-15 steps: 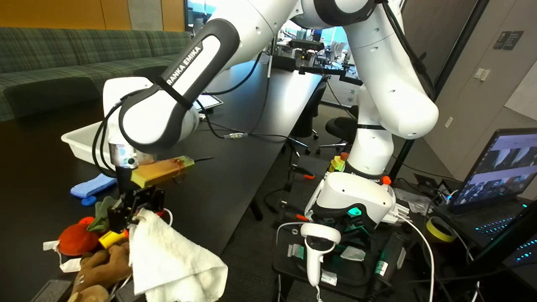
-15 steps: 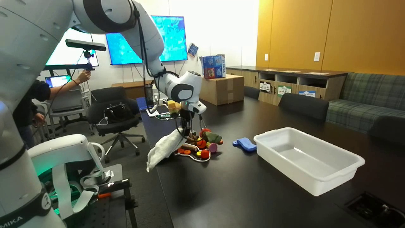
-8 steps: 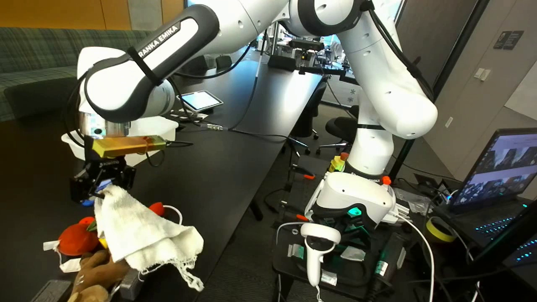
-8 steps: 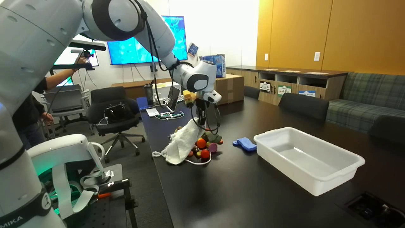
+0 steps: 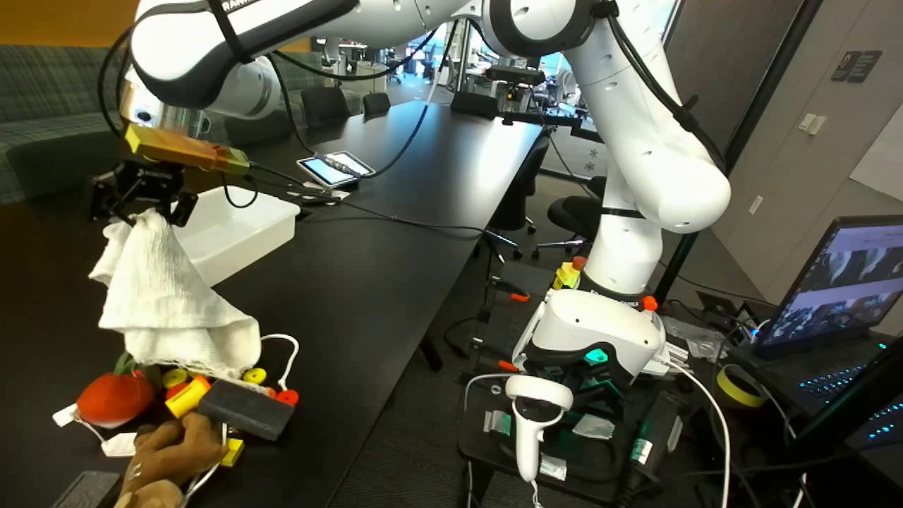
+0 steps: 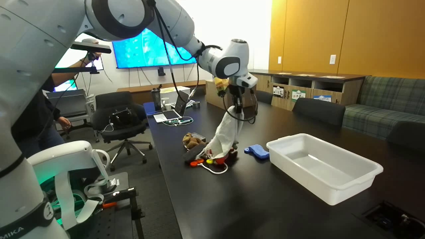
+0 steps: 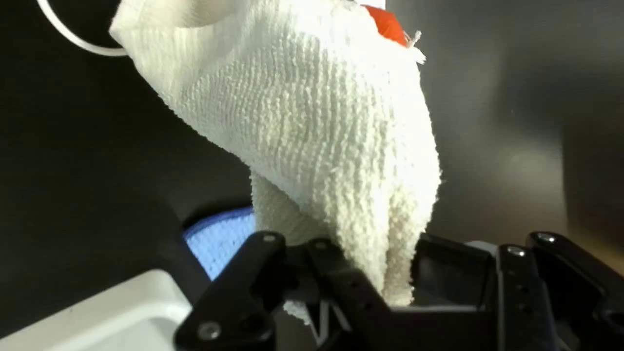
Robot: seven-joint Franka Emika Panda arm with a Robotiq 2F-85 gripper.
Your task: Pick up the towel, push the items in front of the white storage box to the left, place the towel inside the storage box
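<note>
My gripper point(image 5: 144, 215) is shut on the white towel point(image 5: 173, 303) by its upper end, and the towel hangs down. In an exterior view the gripper point(image 6: 238, 108) is above the table, left of the white storage box point(image 6: 298, 176). The towel's lower end point(image 6: 220, 149) hangs at the pile of toys; I cannot tell whether it touches them. In the wrist view the towel point(image 7: 331, 122) fills the middle and hides much of the jaws. A blue item point(image 6: 258, 151) lies beside the box; in the wrist view it is partly behind the towel point(image 7: 222, 239).
The pile holds a red plush point(image 5: 116, 398), a brown plush point(image 5: 169, 451), a dark block point(image 5: 247, 409) and a white cord point(image 5: 286, 346). A cardboard box point(image 6: 215, 94) and a laptop point(image 6: 181, 103) stand farther along the table. A tablet point(image 5: 335, 169) lies beyond the storage box.
My gripper has risen and moved toward the storage box, with the towel swinging along. The dark block and some small toys in the pile have shifted. The storage box has not moved.
</note>
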